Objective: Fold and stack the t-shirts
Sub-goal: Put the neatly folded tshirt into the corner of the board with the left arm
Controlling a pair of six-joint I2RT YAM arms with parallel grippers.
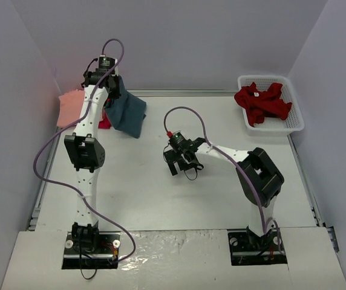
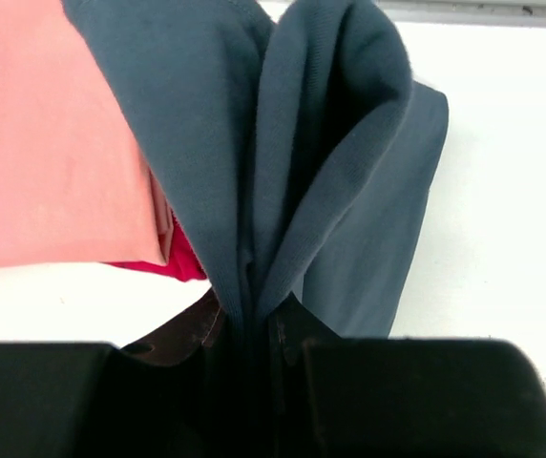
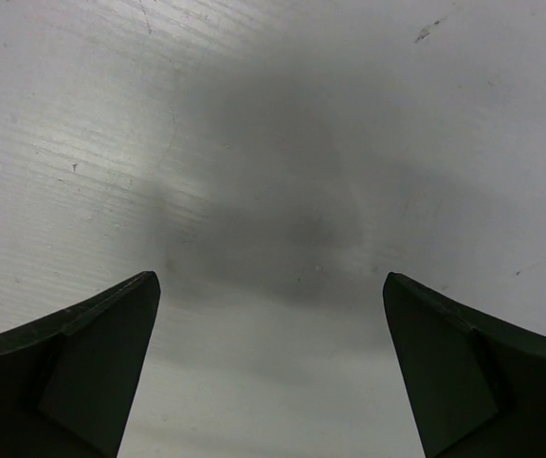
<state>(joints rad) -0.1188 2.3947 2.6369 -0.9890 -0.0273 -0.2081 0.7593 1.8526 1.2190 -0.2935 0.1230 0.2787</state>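
Slate-blue soft cloth t-shirt (image 1: 128, 112) hangs from our left gripper (image 2: 254, 329), pinched, long axis downward; salmon-pink folded cloth t-shirt (image 1: 70, 107) lies just beside it, seemingly the stack. Our right gripper (image 3: 271, 372) gapes, farther off.

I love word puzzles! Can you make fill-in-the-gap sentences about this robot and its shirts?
The left pincer is clamped ____ on the slate-blue t-shirt.
The right pincer holds nothing; it is wide ____.
The dark red t-shirt lies ____ the white basket, not beside it.
The salmon-pink t-shirt lies on the ____ side of the table.
Missing words: shut, open, inside, left.
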